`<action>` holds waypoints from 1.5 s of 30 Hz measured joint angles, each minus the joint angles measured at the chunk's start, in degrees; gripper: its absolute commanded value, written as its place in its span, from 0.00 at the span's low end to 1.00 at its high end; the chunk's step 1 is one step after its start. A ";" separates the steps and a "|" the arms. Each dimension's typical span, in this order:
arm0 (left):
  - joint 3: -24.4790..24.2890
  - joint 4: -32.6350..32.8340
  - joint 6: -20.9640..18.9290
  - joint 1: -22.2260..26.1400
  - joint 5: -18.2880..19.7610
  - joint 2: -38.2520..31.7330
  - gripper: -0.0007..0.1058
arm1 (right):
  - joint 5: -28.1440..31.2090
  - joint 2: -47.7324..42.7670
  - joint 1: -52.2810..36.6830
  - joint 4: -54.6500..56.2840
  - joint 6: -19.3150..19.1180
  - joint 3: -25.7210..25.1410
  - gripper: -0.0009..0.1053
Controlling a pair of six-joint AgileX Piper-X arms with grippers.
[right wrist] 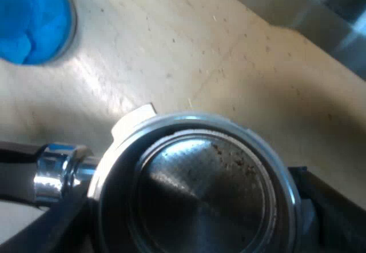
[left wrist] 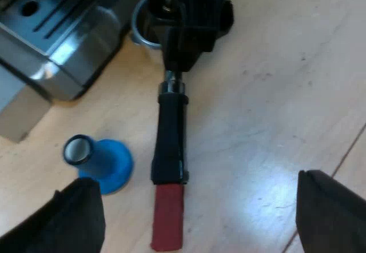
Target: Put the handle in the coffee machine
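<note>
The metal holder (left wrist: pixel 170 150) lies over the wooden table, its dark handle ending in red (left wrist: pixel 167 216). My left gripper (left wrist: pixel 194 181) hovers above the red end, open, with its fingers (left wrist: pixel 74 219) wide apart on either side of the handle and nothing between them. My right gripper (left wrist: pixel 186 19) sits at the holder's basket end. Close up, the round metal basket (right wrist: pixel 200 196) has coffee specks inside, and my right gripper (right wrist: pixel 194 219) is shut on it with a finger (right wrist: pixel 329 213) pressed against each side of the rim.
A blue tamper (left wrist: pixel 103 161) stands on the table beside the handle, also near the basket (right wrist: pixel 31 19). The espresso machine's steel base and drip tray (left wrist: pixel 51 30) are close to the basket end (right wrist: pixel 320 13). The table (left wrist: pixel 274 93) is pale wood.
</note>
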 measured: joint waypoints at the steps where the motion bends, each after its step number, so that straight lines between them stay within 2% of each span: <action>1: 0.00 -0.04 0.00 0.00 0.95 1.60 0.67 | 0.00 -0.50 0.00 0.53 0.12 0.00 0.01; 7: 0.00 -3.31 2.35 0.00 2.96 8.53 0.67 | 0.57 -4.00 0.00 4.02 1.10 0.00 0.01; 14: 0.00 -4.86 3.46 0.00 3.60 9.77 0.67 | 0.85 -7.54 -1.48 7.53 1.12 0.00 0.01; 16: 0.00 -5.83 4.13 0.00 5.22 9.77 0.67 | 0.46 -8.76 -2.27 8.19 1.70 0.00 0.01; 19: 1.94 -8.44 4.45 0.00 8.23 9.77 0.67 | 0.40 -10.30 -2.78 9.94 2.00 0.34 0.01; 30: 9.23 -14.92 4.61 0.00 8.73 9.77 0.67 | 1.41 -14.49 -2.91 13.06 2.00 0.31 0.01; 37: 11.00 -20.08 5.10 0.00 8.73 11.91 0.67 | 1.00 -15.43 -2.91 13.63 2.80 0.31 0.01; 40: 11.25 -21.45 5.94 0.00 9.07 16.29 0.67 | 1.37 -16.67 -2.91 13.62 3.31 0.37 0.01; 45: 11.25 -23.93 7.16 0.00 12.64 19.27 0.67 | 0.61 -16.84 -2.91 13.62 3.73 0.37 0.01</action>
